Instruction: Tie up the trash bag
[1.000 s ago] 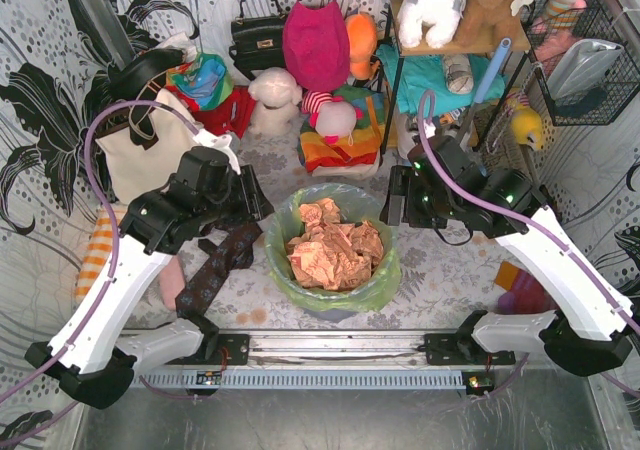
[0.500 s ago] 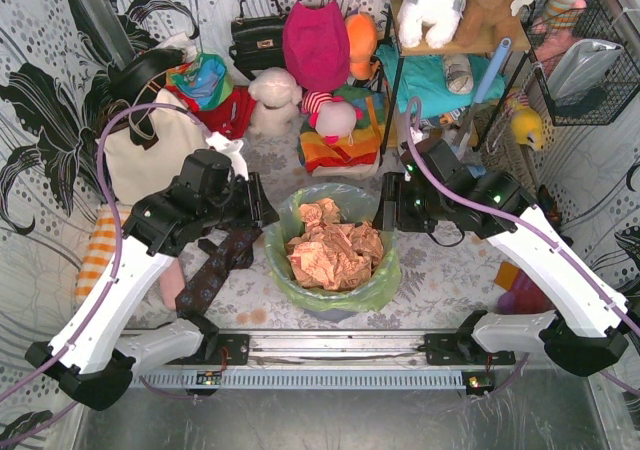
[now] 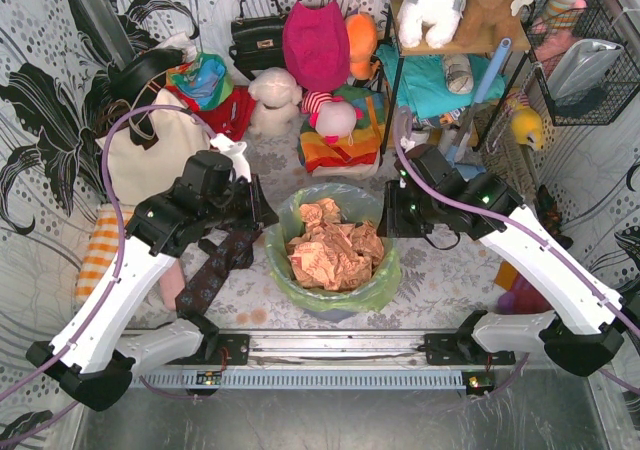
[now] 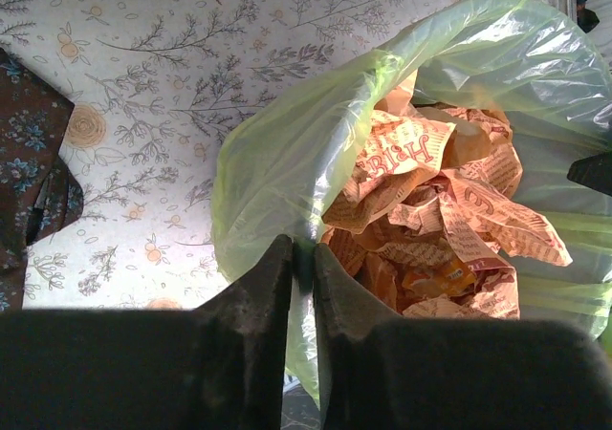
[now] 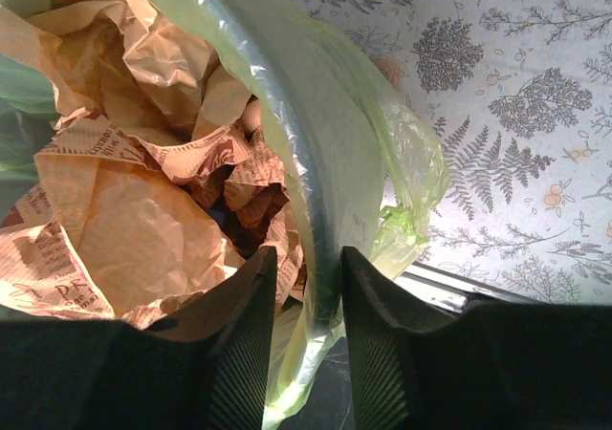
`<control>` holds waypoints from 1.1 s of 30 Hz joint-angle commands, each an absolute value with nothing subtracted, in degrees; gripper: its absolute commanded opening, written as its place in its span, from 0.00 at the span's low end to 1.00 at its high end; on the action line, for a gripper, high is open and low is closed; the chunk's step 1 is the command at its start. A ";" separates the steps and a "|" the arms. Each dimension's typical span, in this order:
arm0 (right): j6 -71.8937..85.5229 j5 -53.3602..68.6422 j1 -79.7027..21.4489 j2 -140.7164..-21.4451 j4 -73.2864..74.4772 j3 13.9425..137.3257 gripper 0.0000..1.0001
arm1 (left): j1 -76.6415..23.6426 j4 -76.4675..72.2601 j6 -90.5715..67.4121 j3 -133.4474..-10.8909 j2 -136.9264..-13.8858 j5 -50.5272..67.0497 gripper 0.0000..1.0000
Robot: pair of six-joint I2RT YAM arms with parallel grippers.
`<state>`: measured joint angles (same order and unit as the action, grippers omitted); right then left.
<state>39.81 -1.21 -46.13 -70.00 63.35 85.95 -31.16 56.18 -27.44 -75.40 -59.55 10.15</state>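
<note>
The trash bag (image 3: 372,288) is thin lime-green plastic lining a blue-grey round bin, full of crumpled orange-brown paper (image 3: 335,253). My left gripper (image 3: 263,213) is at the bag's left rim. In the left wrist view, the left gripper (image 4: 302,256) is shut on a fold of the bag's rim film (image 4: 287,153). My right gripper (image 3: 386,213) is at the bag's right rim. In the right wrist view, the right gripper (image 5: 309,269) is open, its jaws astride the bag-covered rim (image 5: 316,153), one inside over the paper (image 5: 124,220) and one outside.
A cream tote bag (image 3: 150,155) stands at the back left. A dark floral cloth (image 3: 215,270) and a striped orange cloth (image 3: 95,250) lie left of the bin. Plush toys, bags and a shelf (image 3: 450,45) crowd the back. A metal rail (image 3: 340,348) runs along the front.
My right gripper has moved left onto the bag's right rim. My left gripper has shifted slightly right at the left rim.
</note>
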 commanded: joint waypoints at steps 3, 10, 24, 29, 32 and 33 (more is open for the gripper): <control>39.22 -0.96 -46.49 -69.07 61.35 84.29 0.24 | -31.60 53.55 -26.72 -75.06 -58.73 11.50 0.15; 38.74 -1.74 -46.49 -69.30 60.79 84.85 0.10 | -31.62 53.13 -27.07 -75.51 -58.88 11.57 0.00; 35.62 -7.72 -46.05 -74.16 58.04 90.64 0.00 | -31.64 50.79 -28.50 -77.82 -60.33 8.86 0.00; 33.22 -6.43 -43.03 -77.03 56.27 93.35 0.00 | -31.63 50.63 -28.48 -78.63 -61.71 7.54 0.00; 31.35 -6.14 -40.63 -79.01 56.08 95.22 0.00 | -31.63 50.37 -28.65 -78.75 -62.54 8.00 0.00; 30.82 -6.03 -39.94 -79.76 56.03 96.63 0.00 | -31.63 50.36 -28.80 -78.68 -62.64 8.26 0.00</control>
<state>32.82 -5.65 -42.41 -77.82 62.02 91.66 -31.14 54.54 -27.70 -76.64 -61.98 6.11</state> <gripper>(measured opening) 0.044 0.143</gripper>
